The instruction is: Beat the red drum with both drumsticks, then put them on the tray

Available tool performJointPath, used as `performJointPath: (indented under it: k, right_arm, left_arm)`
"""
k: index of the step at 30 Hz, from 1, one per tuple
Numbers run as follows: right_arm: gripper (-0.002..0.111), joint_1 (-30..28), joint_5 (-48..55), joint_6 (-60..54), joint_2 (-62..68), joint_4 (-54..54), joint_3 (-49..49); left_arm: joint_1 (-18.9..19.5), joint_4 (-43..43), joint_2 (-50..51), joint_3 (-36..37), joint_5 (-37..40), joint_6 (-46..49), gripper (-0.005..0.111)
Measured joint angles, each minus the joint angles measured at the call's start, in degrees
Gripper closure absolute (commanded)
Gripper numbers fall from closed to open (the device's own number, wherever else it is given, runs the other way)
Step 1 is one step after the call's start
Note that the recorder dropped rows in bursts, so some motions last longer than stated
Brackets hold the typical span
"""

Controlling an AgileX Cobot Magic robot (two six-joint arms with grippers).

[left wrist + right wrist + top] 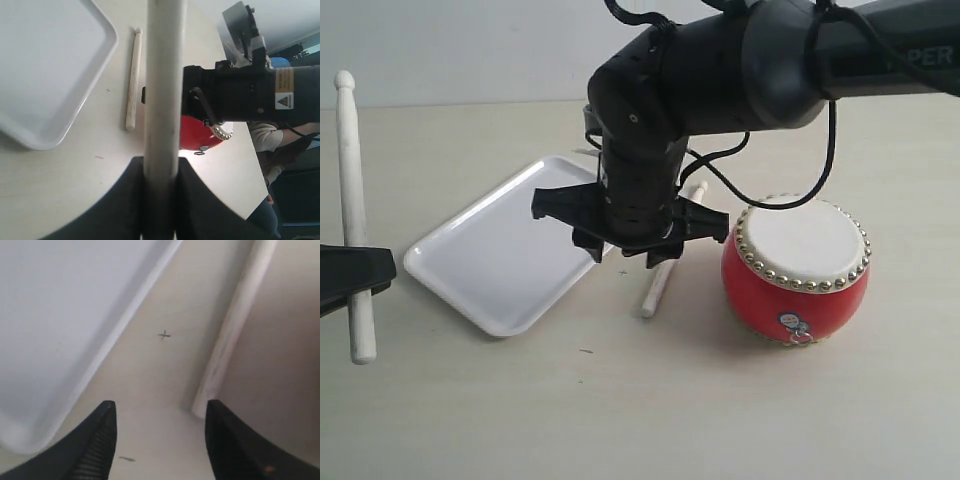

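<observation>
One drumstick lies just beside wide-spread R tool, near tray.

I read this as a robotics lab or test room, not a home. Pale plain bench, blank whitish wall behind. Black arm with loose cabling and a yellow warning label. Only staged props out: drum, tray, two drumsticks. From the left wrist view I see a person close by the bench edge, dim room beyond.
</observation>
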Motion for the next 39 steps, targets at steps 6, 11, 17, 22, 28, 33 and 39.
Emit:
performJointPath:
  k: [6,11,17,22,28,33,39]
  right_arm:
    - [0.057,-3.1,1.6,0.0,2.1,0.2,-0.3]
    - [0.057,-3.6,-0.4,0.0,3.8,0.4,-0.6]
    - [0.057,-3.7,-2.6,0.8,6.5,0.9,-0.7]
    - [0.057,-3.7,-3.6,2.4,7.5,1.2,-0.7]
    - [0.057,-3.7,-3.7,3.2,7.5,0.3,-0.7]
    - [0.057,-3.7,-3.8,5.3,7.5,-0.4,-0.7]
    - [0.057,-3.7,-4.0,8.7,7.5,-0.6,-0.7]
  left_arm:
    - [0.0,0.0,0.0,0.0,0.6,0.0,0.107]
    - [0.0,0.0,0.0,0.0,0.9,0.1,0.107]
    - [0.0,-1.0,0.0,0.2,1.5,0.8,0.107]
    - [0.0,-1.4,0.0,0.2,1.8,1.3,0.107]
    - [0.0,-1.6,0.0,0.2,2.4,1.5,0.107]
    - [0.0,-1.7,0.0,0.2,2.4,1.6,0.107]
    - [0.0,-2.1,0.0,0.2,2.5,1.8,0.107]
